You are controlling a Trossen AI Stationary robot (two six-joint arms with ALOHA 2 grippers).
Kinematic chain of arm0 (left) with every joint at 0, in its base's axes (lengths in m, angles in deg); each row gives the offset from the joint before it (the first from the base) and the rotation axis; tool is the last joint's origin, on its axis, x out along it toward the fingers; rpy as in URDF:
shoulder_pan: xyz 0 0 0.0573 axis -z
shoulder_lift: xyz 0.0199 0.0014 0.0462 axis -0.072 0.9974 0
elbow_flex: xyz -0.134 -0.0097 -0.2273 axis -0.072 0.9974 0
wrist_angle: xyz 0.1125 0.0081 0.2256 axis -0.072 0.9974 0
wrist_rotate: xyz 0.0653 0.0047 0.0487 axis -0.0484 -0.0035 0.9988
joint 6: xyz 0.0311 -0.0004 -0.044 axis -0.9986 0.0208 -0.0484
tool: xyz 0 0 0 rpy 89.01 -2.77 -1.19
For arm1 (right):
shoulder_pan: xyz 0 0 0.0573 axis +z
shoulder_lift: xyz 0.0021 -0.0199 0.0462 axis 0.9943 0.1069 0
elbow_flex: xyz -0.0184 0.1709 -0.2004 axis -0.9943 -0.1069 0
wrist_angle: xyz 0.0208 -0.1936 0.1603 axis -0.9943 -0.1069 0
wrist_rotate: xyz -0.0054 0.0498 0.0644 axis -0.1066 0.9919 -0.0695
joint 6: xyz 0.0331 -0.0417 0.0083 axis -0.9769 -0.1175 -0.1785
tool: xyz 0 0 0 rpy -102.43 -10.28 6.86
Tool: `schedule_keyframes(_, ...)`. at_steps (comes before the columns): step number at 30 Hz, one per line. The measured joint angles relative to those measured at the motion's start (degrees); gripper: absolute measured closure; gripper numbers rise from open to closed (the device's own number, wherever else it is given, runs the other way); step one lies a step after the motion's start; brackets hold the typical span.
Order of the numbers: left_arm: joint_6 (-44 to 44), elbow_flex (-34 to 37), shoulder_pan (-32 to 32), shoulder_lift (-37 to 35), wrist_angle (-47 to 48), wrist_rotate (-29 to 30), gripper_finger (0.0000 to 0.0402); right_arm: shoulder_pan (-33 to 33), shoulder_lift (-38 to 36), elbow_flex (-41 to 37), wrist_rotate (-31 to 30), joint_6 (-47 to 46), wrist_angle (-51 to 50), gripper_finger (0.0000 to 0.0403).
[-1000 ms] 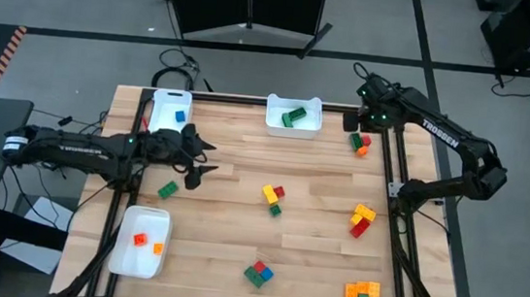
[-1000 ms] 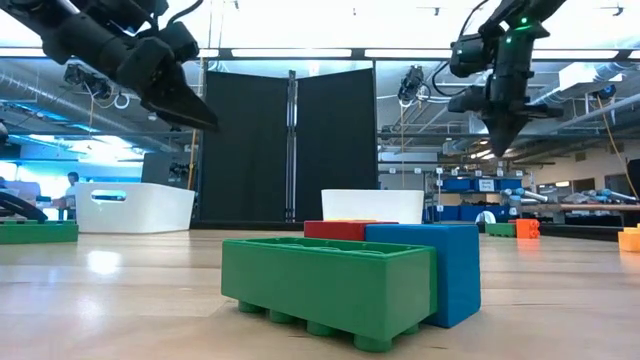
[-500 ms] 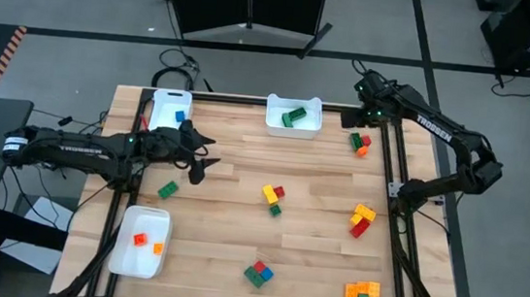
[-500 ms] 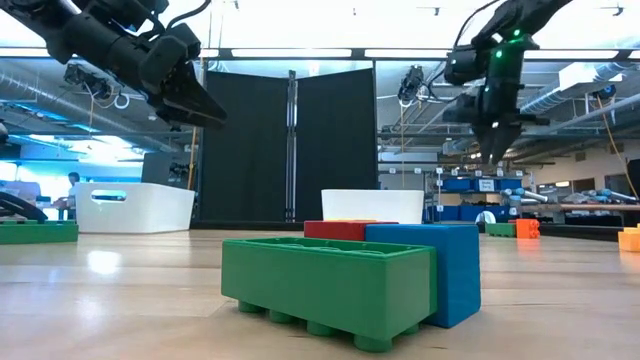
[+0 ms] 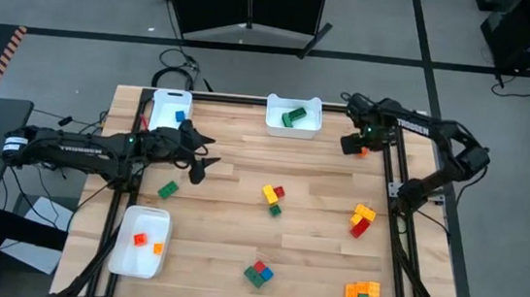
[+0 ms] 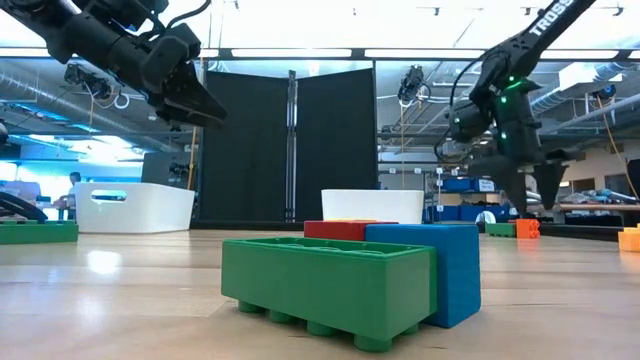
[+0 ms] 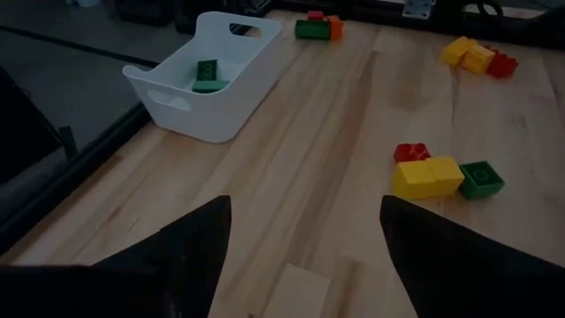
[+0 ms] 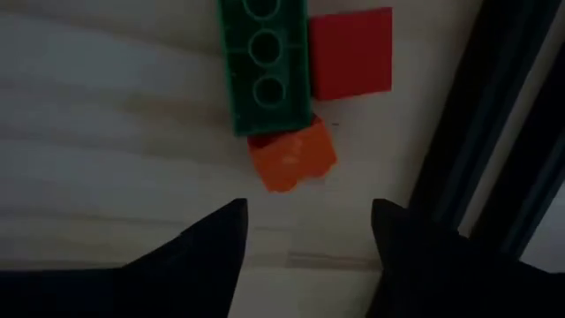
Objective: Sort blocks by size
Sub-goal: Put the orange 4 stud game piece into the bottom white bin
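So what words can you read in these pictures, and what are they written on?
"TROSSEN": white letters on the right arm, seen from above.
"TROS...": start of the same word on the right arm in the low view, cut off by the picture's edge.
The blocks and white trays show no readable text.

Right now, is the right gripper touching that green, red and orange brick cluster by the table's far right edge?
Apart. The right wrist view shows the right gripper open, bare wood between its fingers and the brick cluster.
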Motion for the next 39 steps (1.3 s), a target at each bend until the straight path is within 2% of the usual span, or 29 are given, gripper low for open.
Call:
schedule_keyframes(8,-0.06,-0.01,-0.01,0.0,-0.03,0.15,0.0101,0.06,-1.37,-0.74,-2.2,3.8,4.33,0.013)
schedule_keyframes(15,0.13,-0.01,-0.01,0.0,-0.04,0.17,0.0101,-0.12,1.55,-0.77,-1.63,12.92,6.29,0.0146)
schedule_keyframes(28,0.29,-0.01,-0.01,0.0,-0.04,0.17,0.0101,-0.33,9.03,-0.77,-1.48,12.18,8.75,0.0172)
schedule_keyframes(32,0.31,-0.01,-0.01,0.0,-0.04,0.17,0.0101,-0.18,9.25,-0.72,-2.17,12.31,8.86,0.0194)
schedule_keyframes(37,0.34,-0.01,-0.01,0.0,-0.17,0.18,0.0101,-0.23,9.19,-0.69,-2.38,13.11,8.42,0.0246)
schedule_keyframes(39,0.65,-0.01,-0.01,0.0,-0.57,0.17,0.0101,-0.23,9.17,-0.68,-2.41,13.2,8.16,0.0253)
